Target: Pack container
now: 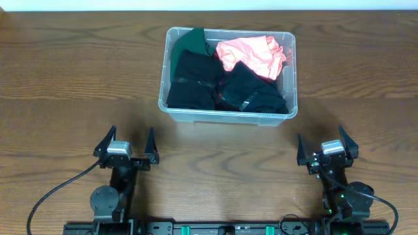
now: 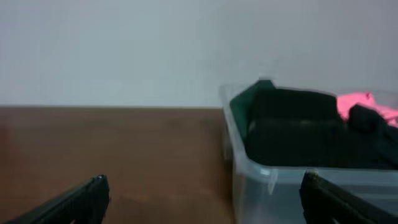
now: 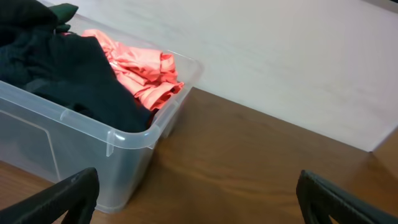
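Black clothes (image 1: 192, 81), a pink garment (image 1: 251, 53) and a green garment (image 1: 189, 40) hide the base of the container (image 1: 225, 118). The left gripper (image 1: 130, 134) and right gripper (image 1: 322, 138) gape empty, fingers cropped in wrist views

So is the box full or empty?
Full. The clear plastic bin is packed with black clothes, a dark green garment and a pink garment, piled up to about its rim.

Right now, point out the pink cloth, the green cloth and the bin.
pink cloth (image 1: 251, 55), overhead view, middle of its folds.
green cloth (image 1: 189, 40), overhead view, its exposed corner.
bin (image 1: 228, 115), overhead view, near rim.
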Motion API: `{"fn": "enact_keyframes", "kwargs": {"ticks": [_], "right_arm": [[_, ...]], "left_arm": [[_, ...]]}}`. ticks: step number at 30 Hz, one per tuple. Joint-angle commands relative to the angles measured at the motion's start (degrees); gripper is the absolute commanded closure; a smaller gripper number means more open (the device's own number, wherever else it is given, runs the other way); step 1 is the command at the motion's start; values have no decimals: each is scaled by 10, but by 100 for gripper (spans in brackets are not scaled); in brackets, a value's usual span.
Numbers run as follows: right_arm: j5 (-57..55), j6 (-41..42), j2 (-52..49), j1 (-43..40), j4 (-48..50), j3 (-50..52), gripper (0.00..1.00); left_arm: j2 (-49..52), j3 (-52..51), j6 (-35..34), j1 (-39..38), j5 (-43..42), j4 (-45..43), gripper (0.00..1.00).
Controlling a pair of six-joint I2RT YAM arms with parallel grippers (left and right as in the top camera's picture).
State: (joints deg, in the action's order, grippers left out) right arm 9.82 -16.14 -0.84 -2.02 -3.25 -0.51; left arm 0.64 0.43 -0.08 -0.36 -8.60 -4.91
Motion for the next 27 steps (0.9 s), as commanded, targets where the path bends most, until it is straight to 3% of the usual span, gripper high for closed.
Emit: {"fn": "enact_keyframes", "kwargs": {"ticks": [1,6,27], "right_arm": [[-4,-8,2,-8,-2,2,1],[-4,-8,2,-8,-2,2,1],[-4,-8,2,-8,-2,2,1]], "left_arm": [[-6,-2,-5,3,2,26,2],[-6,-2,-7,4,3,85,2],[-4,-2,-7,4,2,83,2]]}}
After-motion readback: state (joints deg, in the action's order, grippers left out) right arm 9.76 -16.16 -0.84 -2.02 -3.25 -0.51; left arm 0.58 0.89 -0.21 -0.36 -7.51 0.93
